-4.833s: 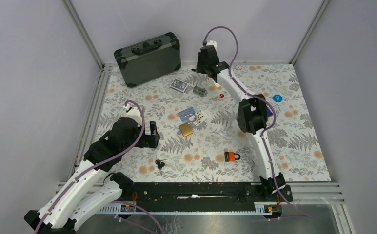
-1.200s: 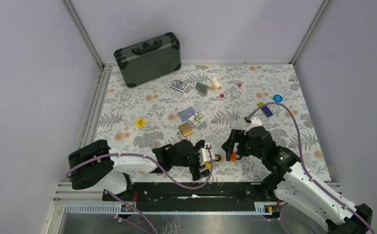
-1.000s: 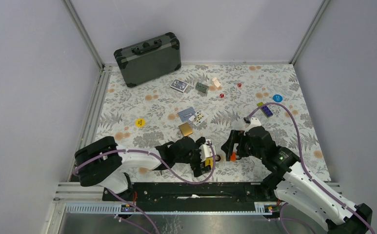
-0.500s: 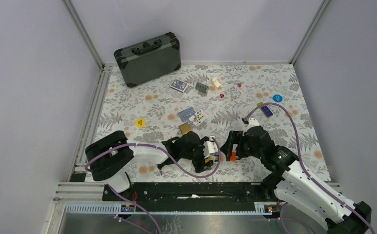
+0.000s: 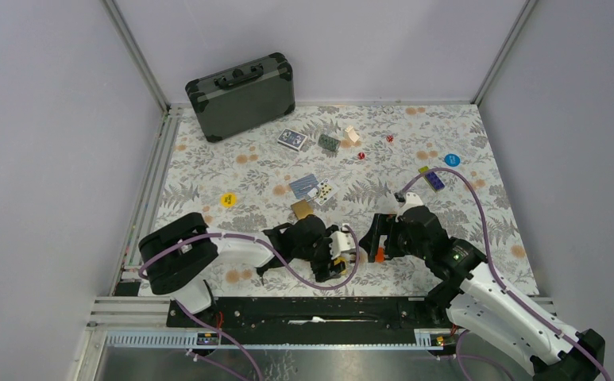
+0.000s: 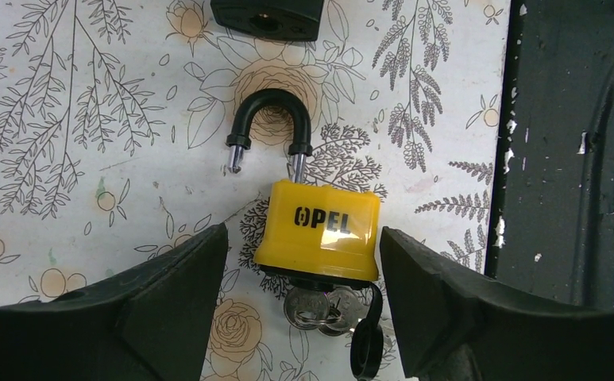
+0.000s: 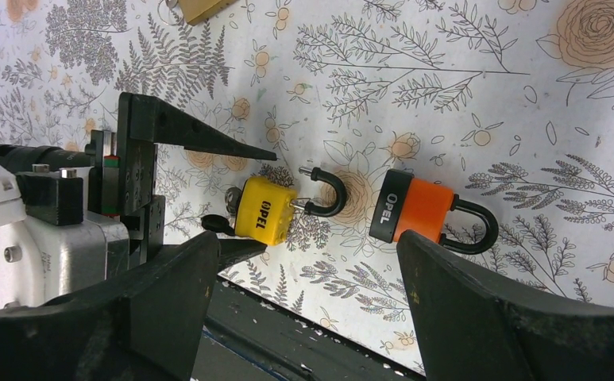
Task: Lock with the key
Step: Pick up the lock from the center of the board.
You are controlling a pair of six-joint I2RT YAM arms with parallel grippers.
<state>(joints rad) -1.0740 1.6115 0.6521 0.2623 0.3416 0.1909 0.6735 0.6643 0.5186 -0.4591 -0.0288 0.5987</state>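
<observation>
Sliding in over the last second, left hand (image 6: 299,238), wide open and empty, now straddles the unlatched yellow plastic-jacketed padlock (image 6: 319,230), so gripping looks next.

The worktop (image 5: 208,159) is white, printed with grey fern outlines and pale orange blooms. The yellow padlock (image 6: 319,230) has black lettering and a black shackle. Its keys (image 6: 315,308) are silver. The orange padlock (image 7: 415,208) has a black band with white lettering and a black shackle. The case (image 5: 241,95) is dark grey.
</observation>
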